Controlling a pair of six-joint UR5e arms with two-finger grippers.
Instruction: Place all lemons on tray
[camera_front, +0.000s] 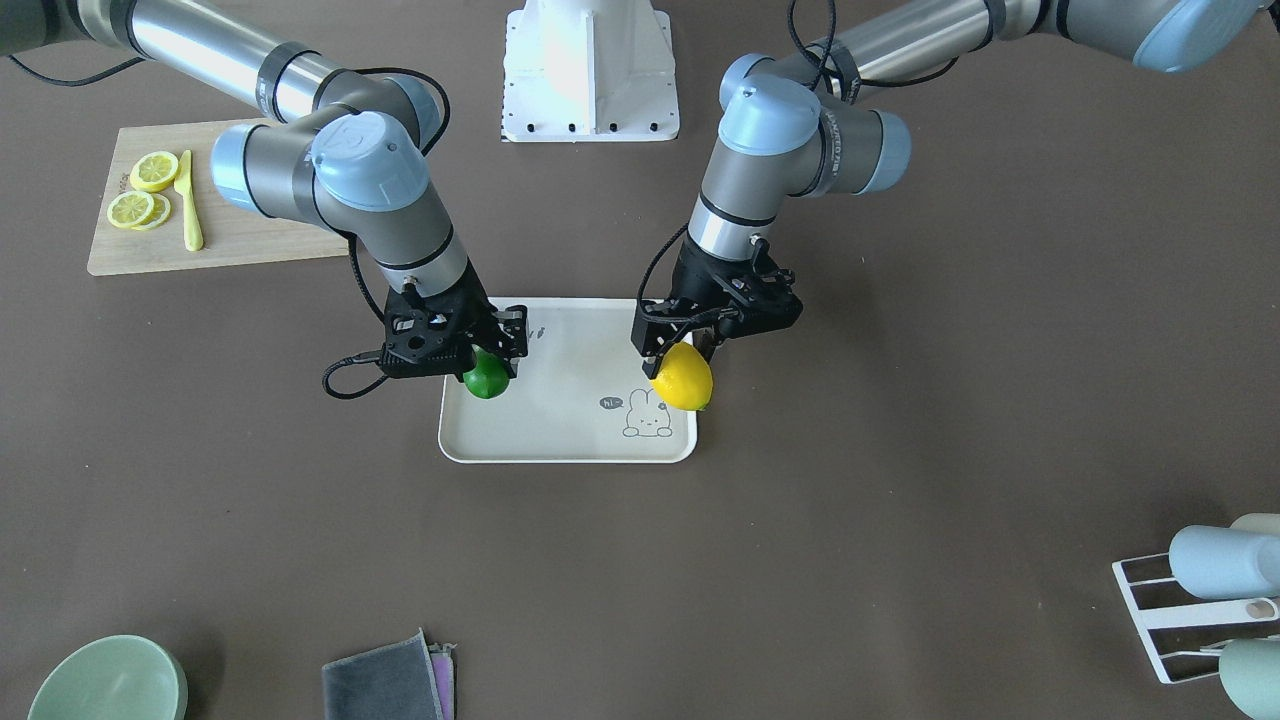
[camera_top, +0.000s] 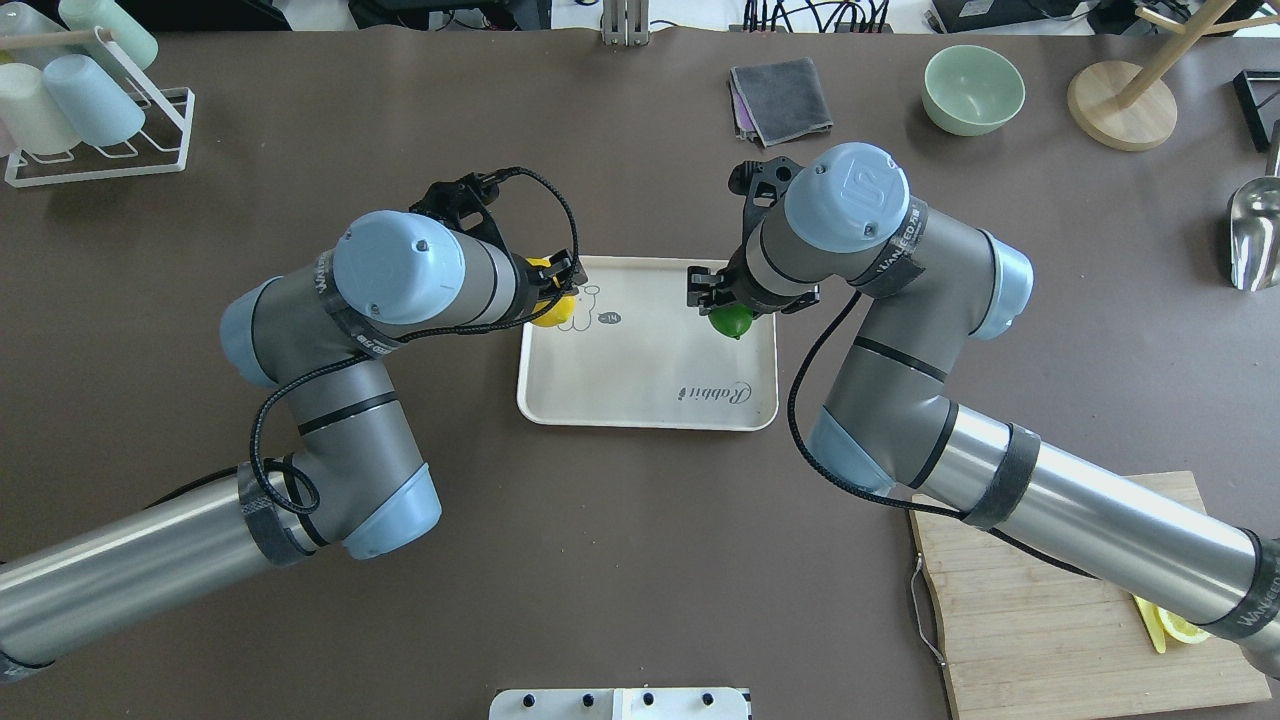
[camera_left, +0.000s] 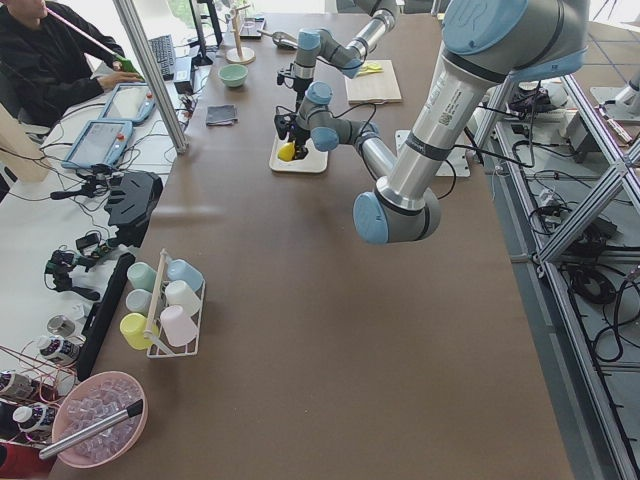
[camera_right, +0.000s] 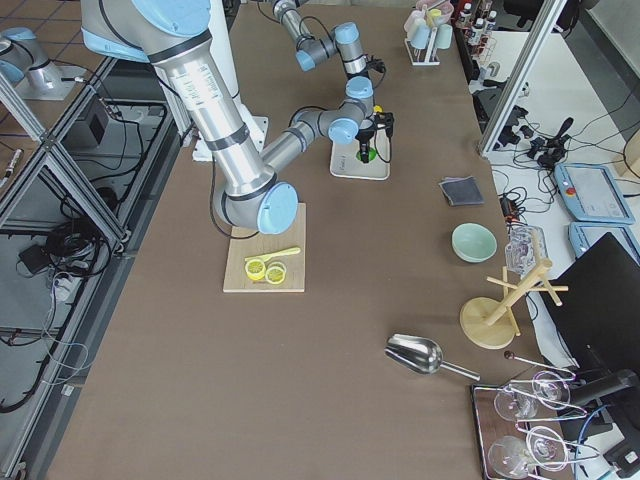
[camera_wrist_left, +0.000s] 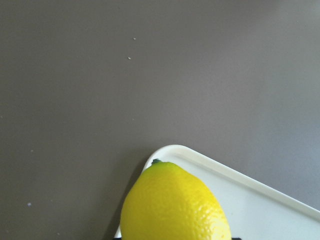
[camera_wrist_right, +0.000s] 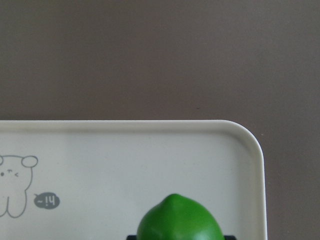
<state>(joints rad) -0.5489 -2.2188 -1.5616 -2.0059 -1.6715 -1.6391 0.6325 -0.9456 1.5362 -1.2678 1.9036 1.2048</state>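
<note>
The beige tray (camera_front: 570, 400) with a bunny drawing lies mid-table; it also shows in the overhead view (camera_top: 650, 370). My left gripper (camera_front: 686, 350) is shut on the yellow lemon (camera_front: 682, 377) and holds it over the tray's corner on my left (camera_wrist_left: 260, 210). The yellow lemon also shows in the overhead view (camera_top: 552, 308) and the left wrist view (camera_wrist_left: 175, 205). My right gripper (camera_front: 490, 357) is shut on the green lemon (camera_front: 487, 378), over the tray's far right part (camera_wrist_right: 125, 165). The green lemon also shows in the overhead view (camera_top: 731, 321) and the right wrist view (camera_wrist_right: 180, 220).
A wooden cutting board (camera_front: 240, 240) with lemon slices (camera_front: 140, 195) and a yellow knife lies at my near right. A green bowl (camera_top: 973, 88), a grey cloth (camera_top: 782, 97), a wooden stand (camera_top: 1120, 105) and a metal scoop (camera_top: 1255, 230) are at the far right. A cup rack (camera_top: 95, 130) stands far left.
</note>
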